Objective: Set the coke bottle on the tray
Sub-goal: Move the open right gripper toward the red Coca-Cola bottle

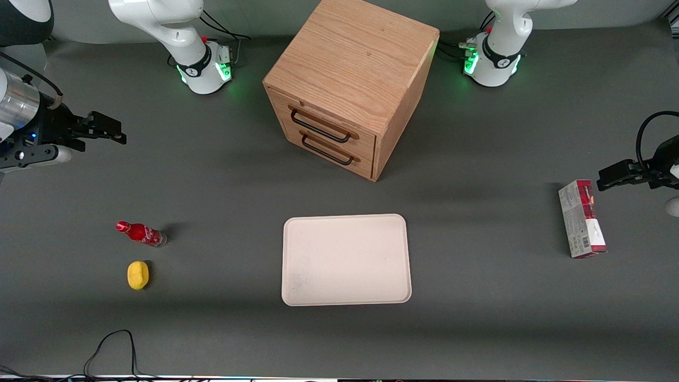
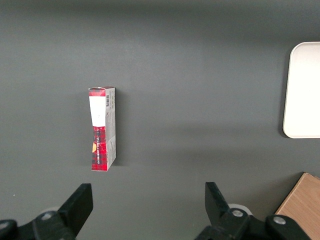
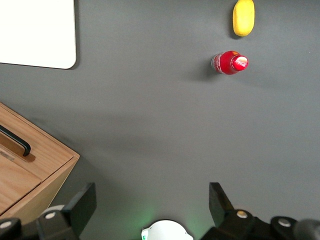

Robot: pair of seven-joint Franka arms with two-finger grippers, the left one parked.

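The coke bottle is small and red with a red cap. It stands upright on the dark table toward the working arm's end, and it also shows in the right wrist view. The cream-white tray lies flat and bare at the table's middle, nearer to the front camera than the wooden cabinet; its corner shows in the right wrist view. My gripper hangs high above the table at the working arm's end, farther from the front camera than the bottle. It is open and holds nothing; it also shows in the right wrist view.
A yellow lemon-shaped thing lies beside the bottle, nearer to the front camera. A wooden two-drawer cabinet stands farther from the camera than the tray. A red-and-white carton lies toward the parked arm's end. A black cable loops at the table's near edge.
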